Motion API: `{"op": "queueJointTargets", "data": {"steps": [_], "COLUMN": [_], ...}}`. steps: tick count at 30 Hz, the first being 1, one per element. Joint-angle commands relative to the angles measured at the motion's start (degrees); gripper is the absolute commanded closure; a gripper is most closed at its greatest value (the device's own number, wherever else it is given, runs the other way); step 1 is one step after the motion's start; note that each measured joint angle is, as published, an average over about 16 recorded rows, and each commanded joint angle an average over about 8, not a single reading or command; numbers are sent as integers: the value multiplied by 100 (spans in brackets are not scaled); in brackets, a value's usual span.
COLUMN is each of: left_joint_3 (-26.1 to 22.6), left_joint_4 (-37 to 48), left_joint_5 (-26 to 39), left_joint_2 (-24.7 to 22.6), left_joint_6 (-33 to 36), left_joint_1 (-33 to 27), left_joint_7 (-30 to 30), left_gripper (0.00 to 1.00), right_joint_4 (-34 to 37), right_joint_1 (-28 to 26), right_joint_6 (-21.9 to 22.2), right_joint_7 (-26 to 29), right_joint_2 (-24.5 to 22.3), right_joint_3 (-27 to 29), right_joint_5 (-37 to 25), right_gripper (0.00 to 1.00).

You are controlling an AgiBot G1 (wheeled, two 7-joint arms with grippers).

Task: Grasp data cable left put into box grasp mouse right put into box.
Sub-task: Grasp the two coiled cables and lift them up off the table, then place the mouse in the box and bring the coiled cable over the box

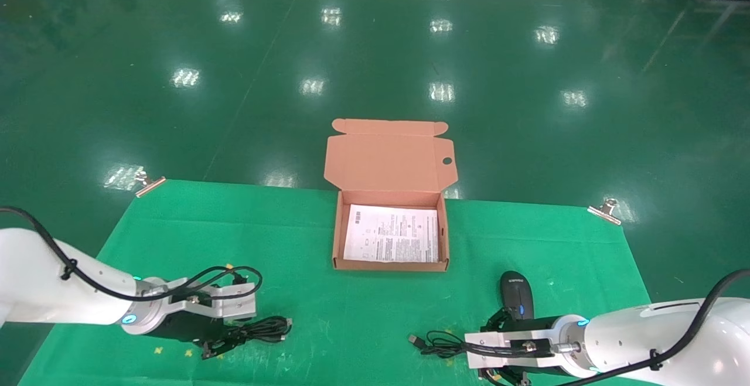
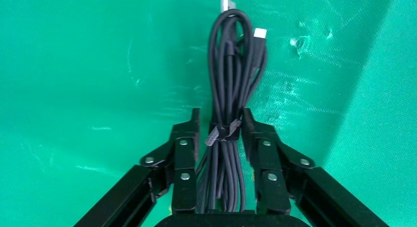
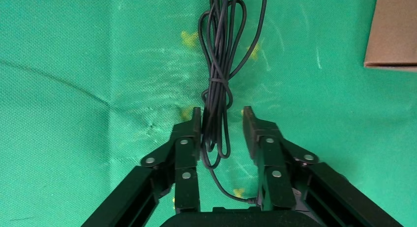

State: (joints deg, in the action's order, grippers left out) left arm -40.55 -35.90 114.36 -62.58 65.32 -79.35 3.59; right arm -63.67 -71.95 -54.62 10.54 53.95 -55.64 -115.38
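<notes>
Box [image 1: 391,266]: set at the middle of the far edge of the green surface [image 1: 328,239], lid [image 1: 388,160] folded back and open, standing past that edge; a round hole is seen near the lid's right side.
Box contents: one white printed sheet [image 1: 391,235] lying flat on the bottom; nothing else is seen inside.
Data cable [image 2: 230,89]: a black looped bundle, tied with a small band, lying on the surface near the front left corner, outside the box; its plug ends point toward the middle of the surface.
Left gripper [image 2: 220,121]: lowered at the front left; jaws spread, one on each side of the bundle at the band, lying close against it without pinching it.
Mouse [image 1: 517,294]: resting on the surface near the front edge, right of centre, outside the box and well apart from it.
Mouse cord [image 3: 221,70]: a thin black loose coil with a plug, lying left of the mouse.
Right gripper [image 3: 222,121]: low at the front right; jaws spread, with the cord's loops lying between them, nothing pinched.
Clips [image 1: 604,210]: one at each far corner of the surface.
</notes>
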Motion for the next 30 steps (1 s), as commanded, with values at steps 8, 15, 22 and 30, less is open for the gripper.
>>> {"op": "queueJointTargets", "data": {"steps": [8,15,22,30], "left_joint_3": [-2,15,161,407], "left_joint_4": [-7,-52,-681,-2160], "left_joint_5": [3,-15,-122,-39], "left_joint_2": [1,37,388,837], "left_joint_6": [3,15,27,-358], "left_joint_1": [3,-23,-184,-333], "left_joint_7": [1,-14,-109,93], "left_gripper": [100,100,100,100], "right_joint_4": [-4,-127,-953,-1379], "right_joint_1": [-2,-25,-171,-851], "right_joint_6": [-3,-6,-20,213], "right_joint_7": [2,53,556,836], "right_joint_2": [-3,-104,-763,-1164], "right_joint_3": [0,65,397,883], "right_joint_5": [-3,76,177,35], "right_gripper": [100,100,100,100]}}
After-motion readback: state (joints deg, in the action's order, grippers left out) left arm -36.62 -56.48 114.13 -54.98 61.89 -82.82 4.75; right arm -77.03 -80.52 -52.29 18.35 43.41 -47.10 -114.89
